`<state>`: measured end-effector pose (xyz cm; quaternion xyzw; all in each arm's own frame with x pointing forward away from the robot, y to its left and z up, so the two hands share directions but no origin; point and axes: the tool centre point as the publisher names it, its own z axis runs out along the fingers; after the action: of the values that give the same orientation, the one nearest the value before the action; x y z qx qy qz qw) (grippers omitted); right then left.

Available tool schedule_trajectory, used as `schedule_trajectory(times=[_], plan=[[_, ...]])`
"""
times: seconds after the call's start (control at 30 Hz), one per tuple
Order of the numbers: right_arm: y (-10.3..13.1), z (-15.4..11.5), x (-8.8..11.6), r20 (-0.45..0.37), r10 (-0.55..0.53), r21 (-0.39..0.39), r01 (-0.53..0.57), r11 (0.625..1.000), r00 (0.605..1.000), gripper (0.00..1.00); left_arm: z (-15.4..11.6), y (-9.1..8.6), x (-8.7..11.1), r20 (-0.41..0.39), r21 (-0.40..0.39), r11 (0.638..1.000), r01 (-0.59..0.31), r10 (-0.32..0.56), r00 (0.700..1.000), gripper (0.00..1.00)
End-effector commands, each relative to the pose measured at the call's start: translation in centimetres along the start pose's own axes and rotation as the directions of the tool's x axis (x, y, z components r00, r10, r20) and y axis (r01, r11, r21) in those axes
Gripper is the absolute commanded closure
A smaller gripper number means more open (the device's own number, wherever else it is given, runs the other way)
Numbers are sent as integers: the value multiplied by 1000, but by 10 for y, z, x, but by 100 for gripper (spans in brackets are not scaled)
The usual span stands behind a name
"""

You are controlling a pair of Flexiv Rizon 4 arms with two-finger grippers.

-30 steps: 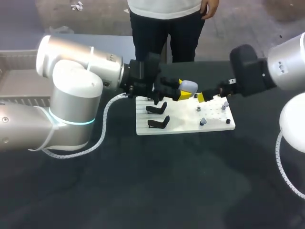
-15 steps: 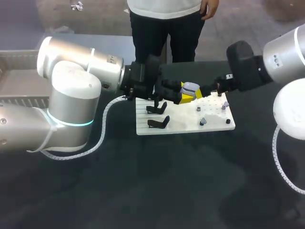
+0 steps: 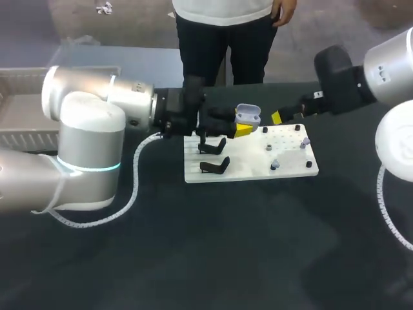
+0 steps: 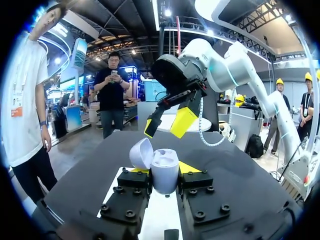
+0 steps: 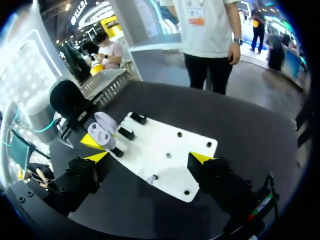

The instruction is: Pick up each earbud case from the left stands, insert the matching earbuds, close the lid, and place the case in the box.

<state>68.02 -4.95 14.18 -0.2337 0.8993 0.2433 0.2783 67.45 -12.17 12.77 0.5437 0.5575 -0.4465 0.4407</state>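
A pale lavender earbud case (image 3: 248,116) with its lid up hangs above the back left of the white board (image 3: 251,161). My left gripper (image 3: 240,128) is shut on it. In the left wrist view the case (image 4: 165,171) sits between that gripper's fingers (image 4: 189,168), its lid (image 4: 141,152) tilted back. My right gripper (image 3: 281,117) is open just right of the case, apart from it, and shows ahead as the right gripper (image 4: 167,122). From the right wrist view the case (image 5: 100,131) is off to one side of the open right gripper (image 5: 150,159).
Three empty black stands (image 3: 213,146) (image 3: 215,167) sit on the board's left part. Small earbuds (image 3: 275,164) (image 3: 304,141) and dark pegs sit on its right part. A grey plastic box (image 3: 26,103) stands at the far left, partly behind my left arm.
My right gripper came close to the case, then drew back to the right and a little up. The left gripper shifted slightly left with the case still in it.
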Motion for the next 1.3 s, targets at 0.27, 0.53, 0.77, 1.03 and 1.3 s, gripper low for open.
schedule_trajectory(times=[0.27, 0.53, 0.77, 1.03, 1.3], plan=[[-25, -24, 17, -48, 33, 214, -22, 977, 998, 0, -26, -2, -6, 145, -23, 1000, -12, 16, 989, 100], [-43, -21, 30, -110, 63, 279, -30, 960, 992, 0, -32, -3, -16, 157, -24, 999, -25, 28, 987, 100], [-52, -18, 36, -150, 70, 324, -18, 946, 986, 0, -31, -2, -20, 154, -22, 999, -29, 33, 987, 100], [-61, -19, 36, -178, 65, 349, 1, 937, 982, 0, -31, 1, -22, 147, -23, 999, -36, 39, 988, 100], [-63, -18, 35, -213, 54, 401, 37, 915, 976, 0, -31, 1, -22, 147, -24, 999, -36, 39, 988, 100]])
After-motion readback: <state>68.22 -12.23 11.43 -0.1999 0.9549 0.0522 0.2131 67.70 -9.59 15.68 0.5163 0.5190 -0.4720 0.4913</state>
